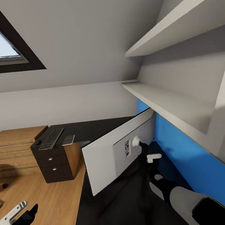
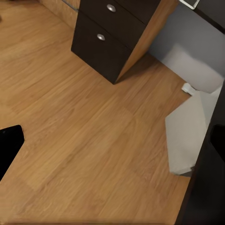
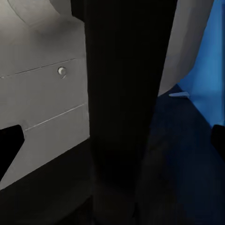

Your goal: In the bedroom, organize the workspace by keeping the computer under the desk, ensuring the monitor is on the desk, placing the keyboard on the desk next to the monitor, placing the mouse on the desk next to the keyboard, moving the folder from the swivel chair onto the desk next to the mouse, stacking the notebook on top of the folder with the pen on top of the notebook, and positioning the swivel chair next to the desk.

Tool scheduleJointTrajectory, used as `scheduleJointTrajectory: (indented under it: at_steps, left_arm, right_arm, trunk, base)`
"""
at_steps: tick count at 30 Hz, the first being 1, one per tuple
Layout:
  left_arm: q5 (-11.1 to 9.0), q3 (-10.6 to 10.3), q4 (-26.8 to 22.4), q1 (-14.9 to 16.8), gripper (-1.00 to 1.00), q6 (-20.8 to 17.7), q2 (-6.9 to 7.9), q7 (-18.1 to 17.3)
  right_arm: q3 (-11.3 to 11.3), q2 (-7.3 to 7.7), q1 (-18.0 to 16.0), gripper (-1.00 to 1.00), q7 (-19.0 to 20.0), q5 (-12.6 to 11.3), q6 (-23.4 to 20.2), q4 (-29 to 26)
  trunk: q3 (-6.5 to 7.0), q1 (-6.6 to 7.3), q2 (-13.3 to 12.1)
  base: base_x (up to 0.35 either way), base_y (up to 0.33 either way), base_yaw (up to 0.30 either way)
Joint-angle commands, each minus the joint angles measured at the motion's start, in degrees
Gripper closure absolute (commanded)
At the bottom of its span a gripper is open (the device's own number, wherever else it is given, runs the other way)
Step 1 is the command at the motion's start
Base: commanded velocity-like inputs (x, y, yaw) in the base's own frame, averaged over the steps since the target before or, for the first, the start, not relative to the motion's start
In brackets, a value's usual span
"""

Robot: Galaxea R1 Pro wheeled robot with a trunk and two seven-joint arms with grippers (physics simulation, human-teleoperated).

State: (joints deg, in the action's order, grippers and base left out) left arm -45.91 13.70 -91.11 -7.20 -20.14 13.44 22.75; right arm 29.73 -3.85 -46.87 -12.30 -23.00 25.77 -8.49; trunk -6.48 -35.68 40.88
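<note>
Our right gripper reaches behind the monitor at its dark stand, but we cannot tell if it grips. The monitor sits tilted on the desk, keyboard far beyond. Our left gripper hangs open over the floor.

Right arm stretched forward from the lower right of the head view, grey forearm leading into a black wrist, reaching in behind the monitor. Its gripper is up against the dark stand there, and from the right wrist camera the two black fingertips sit wide apart, the stand between them. Left arm hangs low at the left, its gripper pointing forward and down, one dark fingertip visible.
</note>
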Motion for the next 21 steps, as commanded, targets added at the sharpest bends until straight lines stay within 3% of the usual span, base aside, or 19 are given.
scheduleJointTrajectory:
  at_steps: [1, 19, 21]
  left_arm:
    - [-0.53, 0.01, -0.12, 0.0, -1.0, -0.16, 0.04, 0.37]
    - [-0.61, -0.08, 0.0, 0.0, -1.0, -0.17, 0.01, 0.44]
    - [-0.55, -0.23, 0.14, 0.0, -1.0, -0.17, 0.01, 0.48]
  right_arm:
    - [0.5, -0.02, -0.07, -1.0, -0.27, -0.38, 0.12, 0.06]
    - [0.59, -0.29, -0.07, -1.0, -0.32, -0.29, -0.48, -0.62]
    - [0.54, -0.26, -0.11, -1.0, -0.35, -0.45, -3.13, -2.9]
  trunk:
    - [-0.09, 0.01, 0.08]
    - [-0.09, 0.01, 0.08]
    - [-0.09, 0.01, 0.08]
  base:
    - [-0.311, 0.061, 0.0]
    - [-0.328, 0.07, 0.0]
    - [-0.329, 0.064, 0.0]
